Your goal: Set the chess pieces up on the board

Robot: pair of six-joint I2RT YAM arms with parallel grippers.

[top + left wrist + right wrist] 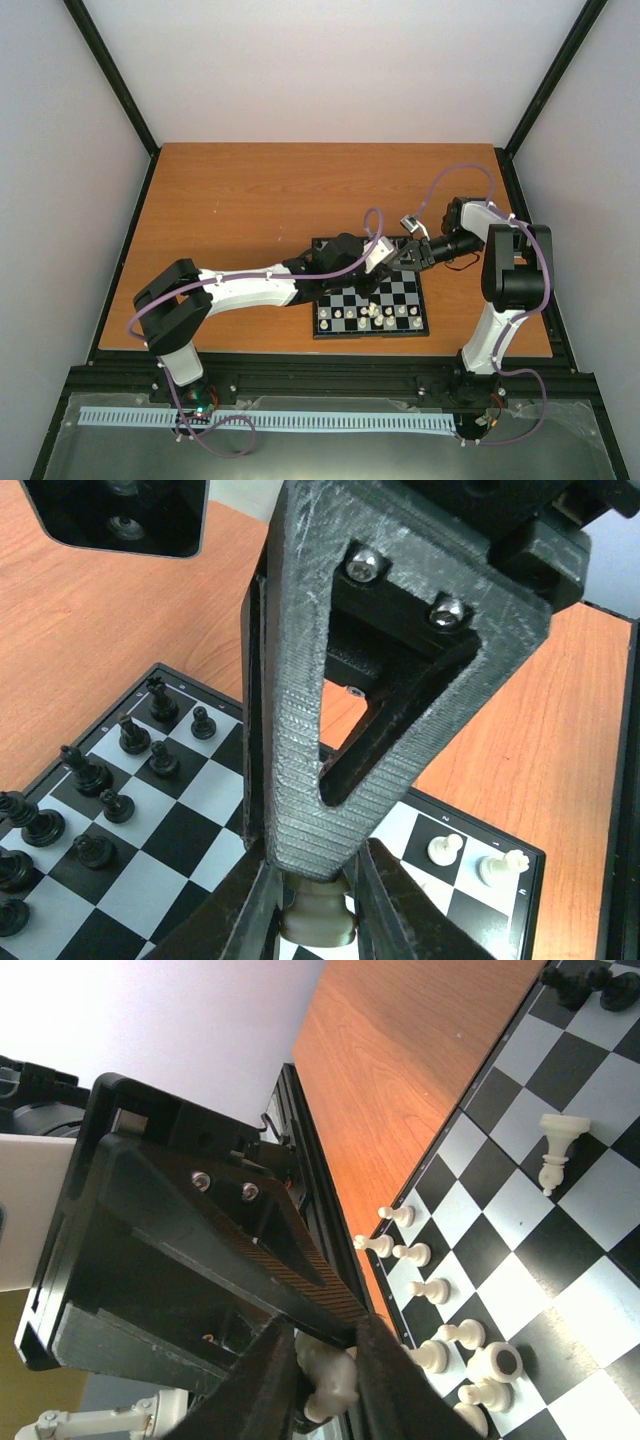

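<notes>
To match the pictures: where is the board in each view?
Top external: board just below centre.
Left wrist: board across the bottom, partly hidden.
Right wrist: board in the right half, tilted.
Shared landmark: the white pieces along one board edge.

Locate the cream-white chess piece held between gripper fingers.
The cream-white chess piece is pinched in the left gripper low in the left wrist view, where the right gripper meets it tip to tip over the far side of the black-and-grey checkered board.

board (400, 293) far half covered, cream piece (318, 922) top hidden
</notes>
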